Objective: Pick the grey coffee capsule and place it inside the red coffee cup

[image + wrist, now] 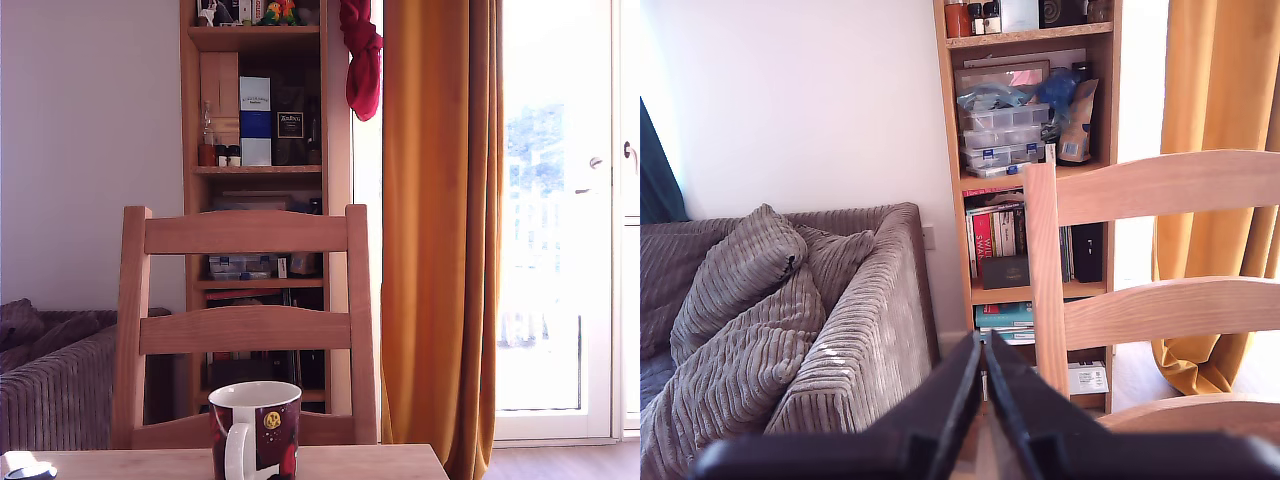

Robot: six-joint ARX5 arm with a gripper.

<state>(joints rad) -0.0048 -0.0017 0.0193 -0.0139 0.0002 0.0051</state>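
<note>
One gripper [983,352] is showing in the wrist view, its two black fingers [950,400] lying pressed together with only a thin slit between them and nothing pinched there. The fingertips are pointing out toward the room rather than down at any object: beyond the tips one wooden chair [1140,300] is standing, its near post rising just to one side of the finger line, and behind it one tall bookshelf [1025,150] is holding boxes, books and bags. Off to the other side of the fingers one grey corduroy sofa [840,330] is sitting with three cushions [740,270] leaning on it, and an orange curtain [1220,80] is hanging past the chair on the far side. The gripper is not appearing in the exterior view, so its spacing from the task's things cannot be judged. There, one red coffee cup [256,430] is standing upright on the wooden table [380,462], white handle turned toward the camera and a small gold emblem beside it, directly before the chair's back. The grey coffee capsule is not clearly showing in either picture; a small pale-and-dark object [28,466] is lying at the table's edge on the exterior view's left, too cut off to identify.
</note>
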